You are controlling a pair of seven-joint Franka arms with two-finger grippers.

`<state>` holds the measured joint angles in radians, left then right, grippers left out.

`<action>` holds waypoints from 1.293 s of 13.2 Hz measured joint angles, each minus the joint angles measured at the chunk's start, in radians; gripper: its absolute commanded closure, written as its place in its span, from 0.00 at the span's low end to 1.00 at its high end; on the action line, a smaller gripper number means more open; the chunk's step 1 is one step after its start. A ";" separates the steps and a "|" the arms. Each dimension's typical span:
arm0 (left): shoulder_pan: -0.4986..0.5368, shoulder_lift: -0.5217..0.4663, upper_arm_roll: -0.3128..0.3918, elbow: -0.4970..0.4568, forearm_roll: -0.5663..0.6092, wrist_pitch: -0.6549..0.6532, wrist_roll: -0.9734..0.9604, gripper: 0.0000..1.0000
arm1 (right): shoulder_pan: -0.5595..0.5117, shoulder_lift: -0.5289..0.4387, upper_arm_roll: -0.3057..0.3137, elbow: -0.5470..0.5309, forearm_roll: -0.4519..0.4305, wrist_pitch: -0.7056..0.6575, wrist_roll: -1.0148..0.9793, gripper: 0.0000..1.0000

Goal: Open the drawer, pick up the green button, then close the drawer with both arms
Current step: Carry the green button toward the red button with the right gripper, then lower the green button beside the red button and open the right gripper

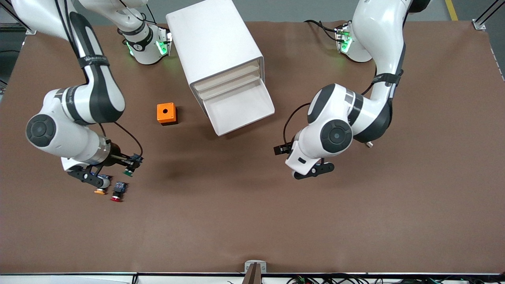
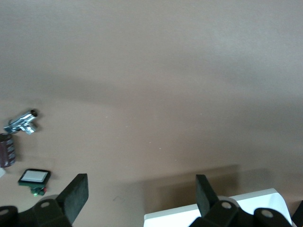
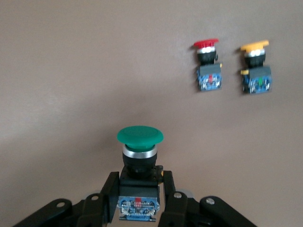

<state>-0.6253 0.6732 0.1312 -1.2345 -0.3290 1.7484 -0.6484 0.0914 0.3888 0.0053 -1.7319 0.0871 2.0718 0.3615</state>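
Right hand (image 3: pixel 138 201) is clamping the green button (image 3: pixel 139 156) by its body, cap pointing away from the wrist, over the worktop (image 1: pixel 252 221) just beside the red button (image 1: pixel 116 192) and orange button (image 1: pixel 101 188). Left hand (image 1: pixel 313 170) is hanging wide open and empty, nearer the pulled-out drawer (image 1: pixel 240 108) — likely the one to shut it.

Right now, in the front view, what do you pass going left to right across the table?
Orange-capped button → red-capped button → green button in the right gripper → orange box → open drawer → left gripper.
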 measured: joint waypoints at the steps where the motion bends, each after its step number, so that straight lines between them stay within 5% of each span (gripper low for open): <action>1: -0.004 0.009 0.000 0.000 0.000 0.022 0.001 0.01 | -0.008 0.032 0.000 0.021 0.000 0.012 -0.047 0.98; 7: -0.049 0.052 -0.004 -0.014 0.001 0.077 0.054 0.00 | -0.015 0.263 0.002 0.198 0.000 0.070 -0.220 0.97; 12: -0.059 0.052 -0.004 -0.034 0.001 0.080 0.118 0.00 | -0.049 0.328 0.001 0.224 -0.002 0.135 -0.299 0.91; 14: -0.060 0.054 -0.005 -0.039 0.002 0.093 0.118 0.00 | -0.060 0.349 0.001 0.224 -0.002 0.168 -0.314 0.71; 16: -0.061 0.062 -0.005 -0.045 0.002 0.098 0.118 0.00 | -0.062 0.369 0.001 0.224 -0.001 0.178 -0.315 0.25; 17: -0.063 0.066 -0.005 -0.047 0.002 0.100 0.119 0.00 | -0.062 0.375 0.001 0.225 -0.001 0.182 -0.315 0.12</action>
<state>-0.6881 0.7396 0.1261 -1.2819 -0.3273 1.8485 -0.5293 0.0297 0.7641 0.0063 -1.5073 0.0864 2.2540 0.0468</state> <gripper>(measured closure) 0.000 0.515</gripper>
